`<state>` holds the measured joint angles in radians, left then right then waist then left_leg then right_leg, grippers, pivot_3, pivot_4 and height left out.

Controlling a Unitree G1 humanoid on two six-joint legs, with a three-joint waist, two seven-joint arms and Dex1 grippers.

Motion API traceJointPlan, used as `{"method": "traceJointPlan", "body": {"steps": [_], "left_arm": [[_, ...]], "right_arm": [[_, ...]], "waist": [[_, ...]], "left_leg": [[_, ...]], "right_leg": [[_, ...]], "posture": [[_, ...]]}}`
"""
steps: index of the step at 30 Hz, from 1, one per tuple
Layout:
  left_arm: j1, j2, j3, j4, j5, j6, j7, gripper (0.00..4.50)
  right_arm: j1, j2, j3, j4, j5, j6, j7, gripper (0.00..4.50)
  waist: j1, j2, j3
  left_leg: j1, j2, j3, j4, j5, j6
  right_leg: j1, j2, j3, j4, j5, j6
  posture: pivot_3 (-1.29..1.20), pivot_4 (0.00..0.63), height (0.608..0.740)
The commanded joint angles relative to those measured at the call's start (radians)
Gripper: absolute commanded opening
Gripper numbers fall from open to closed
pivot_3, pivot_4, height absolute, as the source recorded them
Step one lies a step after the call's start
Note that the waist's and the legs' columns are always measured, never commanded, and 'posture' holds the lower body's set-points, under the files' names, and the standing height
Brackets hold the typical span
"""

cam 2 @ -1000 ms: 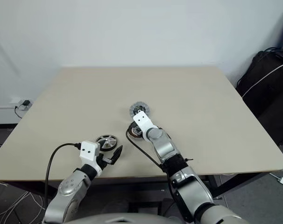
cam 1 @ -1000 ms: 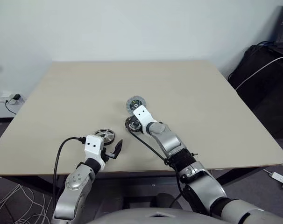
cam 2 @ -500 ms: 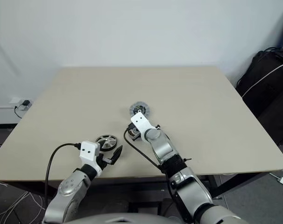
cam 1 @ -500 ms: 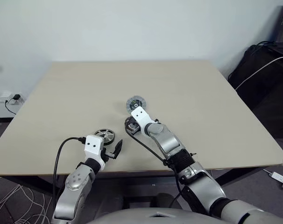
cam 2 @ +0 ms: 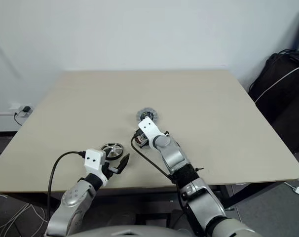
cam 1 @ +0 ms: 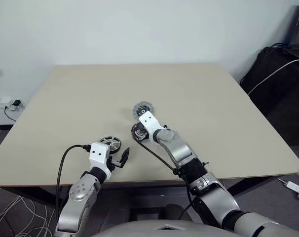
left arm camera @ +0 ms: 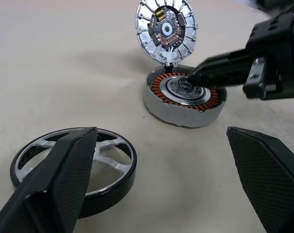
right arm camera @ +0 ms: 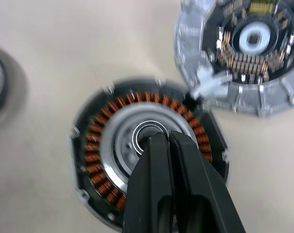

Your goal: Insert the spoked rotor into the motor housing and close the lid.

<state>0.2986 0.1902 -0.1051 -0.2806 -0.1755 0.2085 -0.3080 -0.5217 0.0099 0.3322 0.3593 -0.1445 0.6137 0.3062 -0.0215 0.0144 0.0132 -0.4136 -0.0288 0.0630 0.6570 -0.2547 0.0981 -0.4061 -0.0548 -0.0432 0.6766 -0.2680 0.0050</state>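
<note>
From the head, the spoked rotor (cam 1: pixel 110 143) lies flat on the worktop (cam 1: pixel 199 94) just ahead of the left gripper (cam 1: pixel 121 159), the motor housing (cam 1: pixel 137 132) beside it. Left wrist: fingers spread wide; the rotor looks rigid, slick metal (best pinched across its rim). Right wrist: the right gripper (right arm camera: pixel 167 141), fingers pressed together, tips at the housing's hub, the lid (right arm camera: pixel 249 53) alongside.

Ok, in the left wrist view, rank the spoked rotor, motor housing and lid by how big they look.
1. spoked rotor, though it lies nearest the camera.
2. motor housing.
3. lid, farthest away, so true sizes stay unsure.
</note>
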Motion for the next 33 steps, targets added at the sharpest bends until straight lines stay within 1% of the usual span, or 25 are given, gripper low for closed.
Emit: {"method": "traceJointPlan", "body": {"steps": [1, 5, 12, 33], "left_arm": [[-0.016, -0.001, -0.002, -0.021, 0.001, -0.019, -0.007, 4.5], [-0.021, -0.001, -0.005, -0.017, 0.002, -0.018, -0.012, 4.5], [-0.022, -0.003, -0.005, -0.017, 0.002, -0.018, -0.017, 4.5], [-0.009, -0.003, -0.003, -0.028, 0.004, -0.016, -0.014, 4.5]], "right_arm": [[-0.01, 0.004, -0.036, -0.081, 0.027, -0.006, 0.004, 0.04], [-0.009, -0.003, -0.034, -0.103, 0.038, 0.022, 0.013, 0.04], [-0.014, -0.021, -0.009, -0.07, 0.036, 0.059, 0.044, 0.04], [-0.029, -0.013, -0.024, -0.011, 0.035, 0.05, 0.02, 0.04]], "waist": [[0.001, 0.0, 0.0], [0.002, 0.0, 0.0], [0.001, 0.0, 0.0], [0.001, 0.0, 0.0]], "left_leg": [[0.0, 0.0, 0.0, 0.0, 0.0, 0.0], [0.0, 0.0, 0.0, 0.0, 0.0, 0.0], [0.0, 0.0, 0.0, 0.0, 0.0, 0.0], [0.0, 0.0, 0.0, 0.0, 0.0, 0.0]], "right_leg": [[0.0, 0.0, 0.0, 0.0, 0.0, 0.0], [0.0, 0.0, 0.0, 0.0, 0.0, 0.0], [0.0, 0.0, 0.0, 0.0, 0.0, 0.0], [0.0, 0.0, 0.0, 0.0, 0.0, 0.0]], "posture": [[0.0, 0.0, 0.74], [0.0, 0.0, 0.74], [0.0, 0.0, 0.74], [0.0, 0.0, 0.74]]}}
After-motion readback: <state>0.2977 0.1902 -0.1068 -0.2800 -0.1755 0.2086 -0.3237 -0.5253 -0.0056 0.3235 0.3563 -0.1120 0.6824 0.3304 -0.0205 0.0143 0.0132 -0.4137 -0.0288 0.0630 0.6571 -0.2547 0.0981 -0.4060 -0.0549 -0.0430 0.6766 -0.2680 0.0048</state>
